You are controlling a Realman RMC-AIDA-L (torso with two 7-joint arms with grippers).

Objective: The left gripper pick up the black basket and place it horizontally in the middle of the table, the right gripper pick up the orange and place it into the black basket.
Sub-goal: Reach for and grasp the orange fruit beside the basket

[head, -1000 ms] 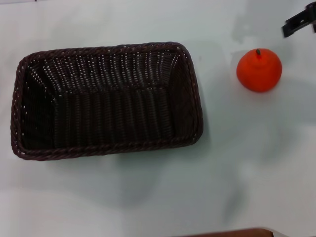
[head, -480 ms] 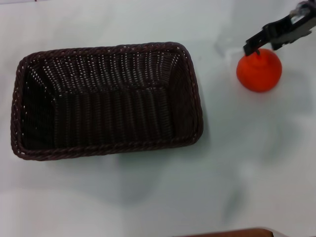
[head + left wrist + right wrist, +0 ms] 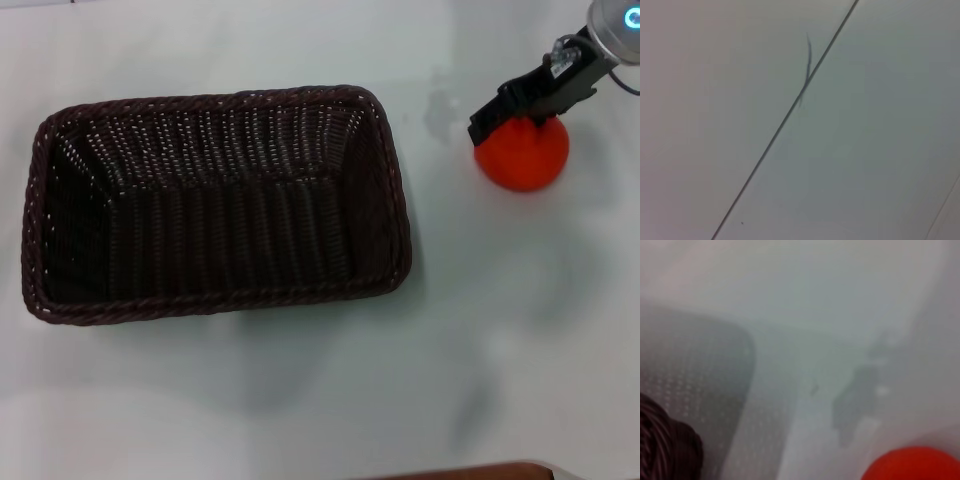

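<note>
The black basket (image 3: 396,205) lies lengthwise on the white table (image 3: 300,400), left of centre, open side up and empty. The orange (image 3: 522,160) sits on the table to its right, apart from it. My right gripper (image 3: 510,112), with its blue ring light, reaches in from the top right corner and hangs over the far top edge of the orange. The right wrist view shows the orange (image 3: 915,465) at one edge and a corner of the basket (image 3: 665,452) at another. My left gripper is out of view; its wrist view shows only a pale surface.
A brown edge (image 3: 470,472) shows at the table's near side. A thin dark line (image 3: 785,120) crosses the pale surface in the left wrist view. Bare table lies between the basket and the orange.
My right gripper has moved in from the top right corner, leftward and nearer, until it overlaps the top of the orange. The orange and the basket have not moved.
</note>
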